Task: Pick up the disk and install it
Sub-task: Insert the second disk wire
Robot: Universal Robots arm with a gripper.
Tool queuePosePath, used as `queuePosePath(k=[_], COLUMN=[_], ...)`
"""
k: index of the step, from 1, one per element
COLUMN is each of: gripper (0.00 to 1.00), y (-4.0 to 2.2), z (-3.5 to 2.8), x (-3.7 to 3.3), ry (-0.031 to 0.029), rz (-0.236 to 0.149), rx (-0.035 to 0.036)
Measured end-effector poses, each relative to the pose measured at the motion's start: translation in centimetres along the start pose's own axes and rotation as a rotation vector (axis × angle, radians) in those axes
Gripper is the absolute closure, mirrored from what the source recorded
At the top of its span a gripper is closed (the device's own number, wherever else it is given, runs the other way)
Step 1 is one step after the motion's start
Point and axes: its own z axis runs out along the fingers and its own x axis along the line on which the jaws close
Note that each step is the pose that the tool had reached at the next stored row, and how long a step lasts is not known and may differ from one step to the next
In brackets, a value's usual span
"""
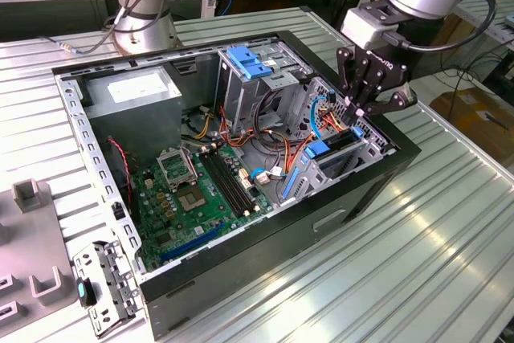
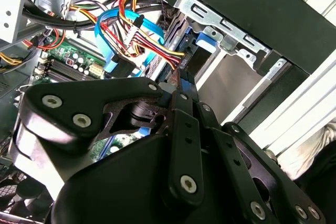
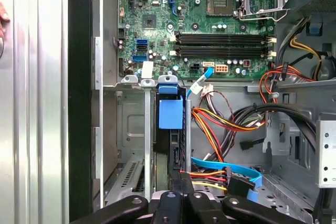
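Observation:
The disk stands on edge in the drive bay of the open black computer case, at the exterior view's right. Its blue side rail shows at the bay's mouth. In the first wrist view the disk is a dark narrow slab behind a blue rail tab. My gripper hangs right above the disk's upper edge, with its two thin fingers pressed together. Nothing shows between them in the second wrist view, where the gripper points into the bay.
Red, yellow and blue cables crowd the space beside the bay. The green motherboard lies in the case floor, a grey power supply box at the back, and a blue handle piece tops the metal cage. A second arm's base stands behind.

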Motion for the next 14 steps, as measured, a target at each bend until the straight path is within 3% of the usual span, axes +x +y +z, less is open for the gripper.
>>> queuePosePath(k=[2, 6, 8, 11, 12, 14], gripper=[0.89, 0.89, 0.89, 0.89, 0.89, 0.89], y=[0.08, 1.19, 1.27, 1.27, 1.24, 1.19], z=[-0.01, 0.00, -0.04, -1.28, -2.26, -2.85], x=[0.00, -0.01, 0.00, 0.01, -0.04, -0.16], ry=[0.0000, 0.0000, 0.0003, 0.0000, -0.0001, 0.0000], rz=[0.000, 0.000, 0.000, 0.000, 0.000, 0.000], rx=[0.0000, 0.0000, 0.0000, 0.0000, 0.0000, 0.0000])
